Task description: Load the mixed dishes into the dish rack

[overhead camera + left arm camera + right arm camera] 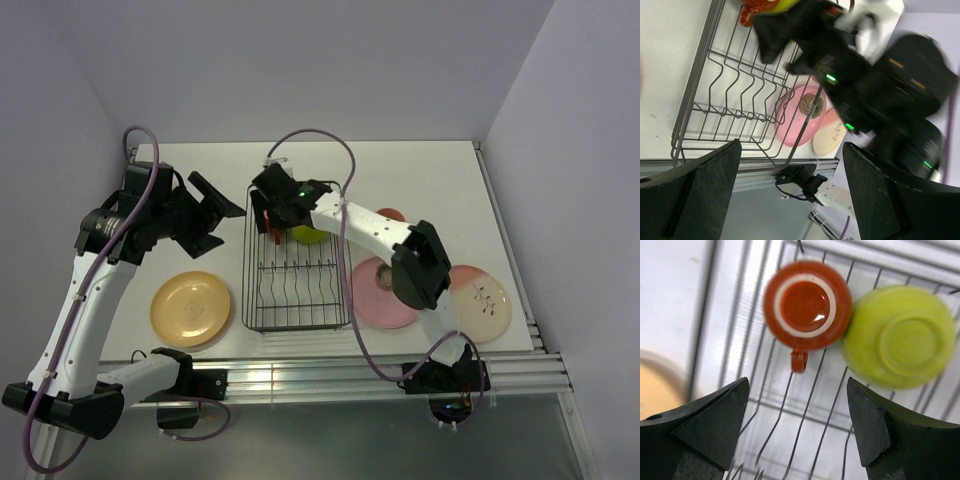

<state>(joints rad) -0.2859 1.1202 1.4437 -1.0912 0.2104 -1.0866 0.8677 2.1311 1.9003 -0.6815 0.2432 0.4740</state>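
Note:
The black wire dish rack [295, 285] lies mid-table. A lime-green bowl [308, 236] and a small red-orange handled cup [807, 305] sit upside down side by side at its far end; the bowl also shows in the right wrist view [900, 335]. My right gripper [272, 220] hovers open and empty above them [797, 425]. My left gripper [222, 222] is open and empty, left of the rack [790, 190]. A yellow-orange plate [191, 308] lies left of the rack. Right of it a pink plate [392, 305] carries a small tan bowl [383, 278]. A pink-and-cream plate [482, 303] lies further right.
A salmon-pink shape [393, 213], likely the tumbler, peeks out behind the right arm [375, 232]. The right arm crosses above the rack's right side and the pink plate. Walls close the table at the back and on both sides. An aluminium rail [320, 375] runs along the near edge.

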